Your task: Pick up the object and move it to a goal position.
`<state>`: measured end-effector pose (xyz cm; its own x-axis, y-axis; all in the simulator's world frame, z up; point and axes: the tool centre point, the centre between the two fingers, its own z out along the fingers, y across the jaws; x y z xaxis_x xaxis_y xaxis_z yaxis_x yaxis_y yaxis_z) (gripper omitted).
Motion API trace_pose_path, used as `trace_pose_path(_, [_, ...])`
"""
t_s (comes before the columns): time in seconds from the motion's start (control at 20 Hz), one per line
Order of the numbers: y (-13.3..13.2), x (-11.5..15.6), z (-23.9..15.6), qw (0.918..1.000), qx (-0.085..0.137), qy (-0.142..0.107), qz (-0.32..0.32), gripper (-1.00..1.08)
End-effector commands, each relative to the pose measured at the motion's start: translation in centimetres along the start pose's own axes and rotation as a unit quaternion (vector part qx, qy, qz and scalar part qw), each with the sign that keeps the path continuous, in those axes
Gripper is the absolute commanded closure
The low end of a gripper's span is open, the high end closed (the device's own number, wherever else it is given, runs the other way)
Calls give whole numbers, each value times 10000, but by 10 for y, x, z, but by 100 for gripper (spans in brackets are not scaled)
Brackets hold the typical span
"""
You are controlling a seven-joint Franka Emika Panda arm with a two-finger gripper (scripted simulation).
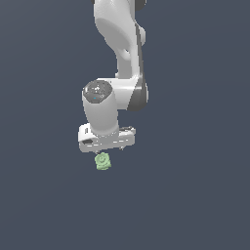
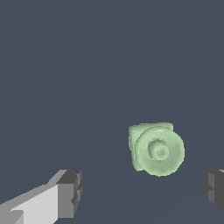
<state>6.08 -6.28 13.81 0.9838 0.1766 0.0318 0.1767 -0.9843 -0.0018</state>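
Exterior view: white Panda arm reaching down from above, pincer pointed at dark flat floor. Fingers barely visible under the white hand body, spread unreadable from here. Pale green object just below the pincer, ringed round face toward camera. Touching or not, can't tell at this angle. No goal marker seen anywhere.

Wrist view: pincer open wide, nothing held. One dark pad on its white finger at one side, other pad cut by frame edge at the opposite side. Object ahead of the fingertips, between the two finger lines but off centre, nearer the cropped pad. Clear gap to both pads. Blocky body behind, ringed disc facing the camera, piece sitting slightly tilted.

Risks, judged: off-centre placement means near pad likely hits first on closing, shoving or spinning the piece before the far pad arrives. Rounded ringed face gives poor seat if pads land on the curve rather than flat sides, so slip or pop-out. Piece small versus pincer: descent too shallow means only a tip pinch, drop during lift. Descent too deep means fingertips jam on floor. Goal not visible, so carry direction unknown.
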Motion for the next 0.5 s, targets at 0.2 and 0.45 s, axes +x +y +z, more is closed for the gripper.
trace_pose_path(0.2, [36, 1, 33, 9995, -5, -111, -285, -92])
trace_pose_path(0.45, [49, 1, 45, 9991, -3, -153, -388, -92])
